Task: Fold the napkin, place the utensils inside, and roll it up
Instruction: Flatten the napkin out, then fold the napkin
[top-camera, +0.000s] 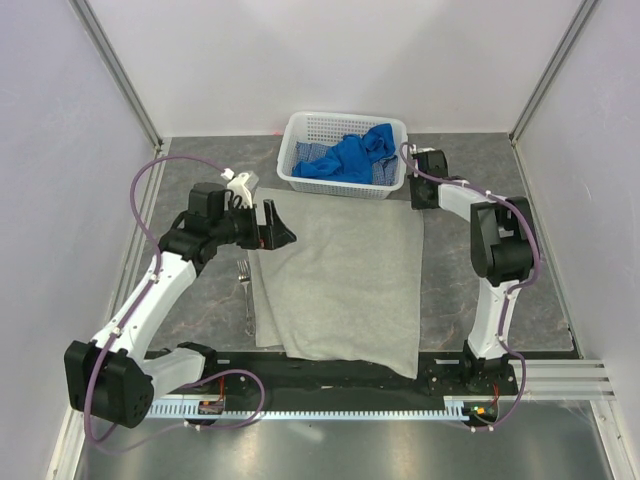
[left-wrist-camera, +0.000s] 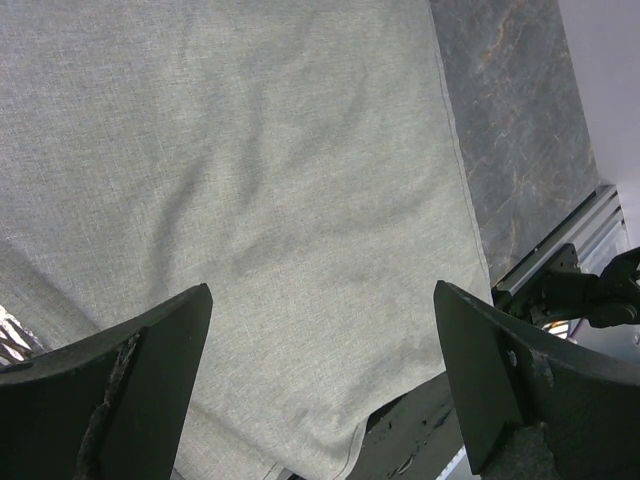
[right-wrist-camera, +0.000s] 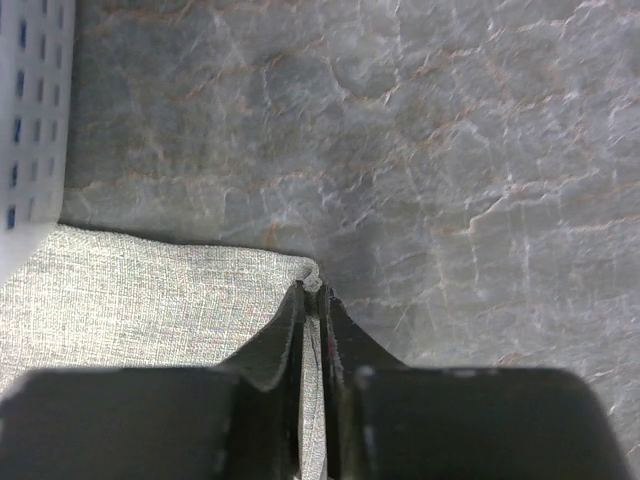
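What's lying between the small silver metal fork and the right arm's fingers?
Only the large grey-beige cloth napkin, spread flat, as the top view shows; the right fingers pinch its far right corner.

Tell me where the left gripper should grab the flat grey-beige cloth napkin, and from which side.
Pinch the far left corner of the grey-beige cloth napkin, coming down from its left edge. It lies flat, so only a corner offers a lip, and the right gripper is shut on the far right corner. The open left gripper hovers nearby.
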